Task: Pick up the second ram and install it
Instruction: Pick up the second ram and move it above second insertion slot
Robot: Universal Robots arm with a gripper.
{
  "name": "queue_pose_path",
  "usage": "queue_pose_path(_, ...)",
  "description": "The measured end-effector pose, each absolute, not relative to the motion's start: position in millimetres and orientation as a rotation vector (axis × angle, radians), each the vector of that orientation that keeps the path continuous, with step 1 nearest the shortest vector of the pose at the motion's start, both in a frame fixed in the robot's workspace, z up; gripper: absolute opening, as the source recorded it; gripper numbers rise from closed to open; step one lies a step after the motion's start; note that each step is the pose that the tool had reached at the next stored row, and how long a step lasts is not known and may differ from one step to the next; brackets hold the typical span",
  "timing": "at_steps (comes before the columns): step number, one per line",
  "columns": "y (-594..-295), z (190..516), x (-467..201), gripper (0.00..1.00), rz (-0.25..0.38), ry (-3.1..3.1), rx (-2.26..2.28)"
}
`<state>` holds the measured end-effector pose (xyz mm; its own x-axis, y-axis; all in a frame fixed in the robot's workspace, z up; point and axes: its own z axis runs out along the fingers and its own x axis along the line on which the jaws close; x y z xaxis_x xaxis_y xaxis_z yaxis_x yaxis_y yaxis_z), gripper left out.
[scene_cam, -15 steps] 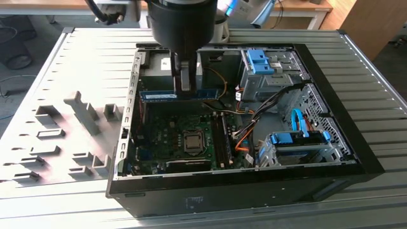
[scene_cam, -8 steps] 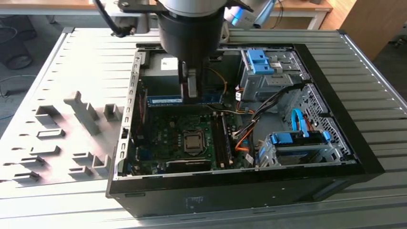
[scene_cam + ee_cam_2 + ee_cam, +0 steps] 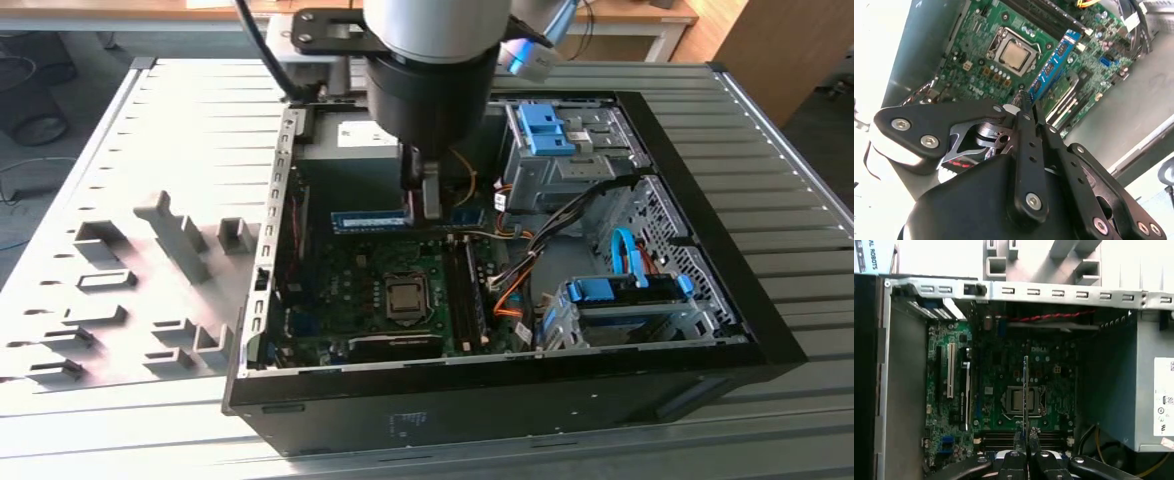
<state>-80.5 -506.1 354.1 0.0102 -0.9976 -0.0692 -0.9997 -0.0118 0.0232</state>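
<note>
- On the exterior view's left, a grey holder block (image 3: pixel 174 250) stands on the table (image 3: pixel 200 120).
- Inside the open case (image 3: pixel 534 400), the second ram (image 3: pixel 370 217) (gripped near its middle) hangs over the motherboard (image 3: pixel 347 270).
- The claw (image 3: pixel 430 205) is closed narrow on it.

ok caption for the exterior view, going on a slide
End effector holds the second ram over the motherboard inside the open computer case.

Gripper (image 3: pixel 1026 439) jaws clamped on second ram (image 3: pixel 1025 377), edge-on over motherboard (image 3: pixel 994 365) CPU socket (image 3: pixel 1015 400).
</note>
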Motion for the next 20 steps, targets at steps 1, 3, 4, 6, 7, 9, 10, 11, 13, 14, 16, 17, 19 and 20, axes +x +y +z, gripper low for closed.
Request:
queue_pose_path(1, -506, 352, -79, 0.14, 0.102, 2.185, -2.21)
queue_pose_path(3, -506, 349, -75, 0.14, 0.102, 2.185, -2.21)
queue_pose_path(4, -506, 347, -73, 0.14, 0.102, 2.185, -2.21)
queue_pose_path(6, -506, 343, -68, 0.14, 0.102, 2.186, -2.21)
queue_pose_path(7, -506, 341, -65, 0.14, 0.102, 2.186, -2.21)
queue_pose_path(9, -506, 338, -61, 0.14, 0.103, 2.186, -2.21)
queue_pose_path(10, -506, 336, -59, 0.14, 0.103, 2.186, -2.21)
queue_pose_path(11, -506, 334, -58, 0.14, 0.103, 2.186, -2.21)
queue_pose_path(13, -506, 330, -55, 0.14, 0.103, 2.186, -2.21)
queue_pose_path(14, -506, 329, -53, 0.14, 0.103, 2.186, -2.21)
queue_pose_path(16, -506, 325, -50, 0.14, 0.103, 2.186, -2.21)
queue_pose_path(17, -506, 323, -49, 0.14, 0.103, 2.186, -2.21)
queue_pose_path(19, -506, 320, -48, 0.14, 0.103, 2.186, -2.21)
queue_pose_path(20, -506, 318, -47, 0.14, 0.103, 2.186, -2.209)
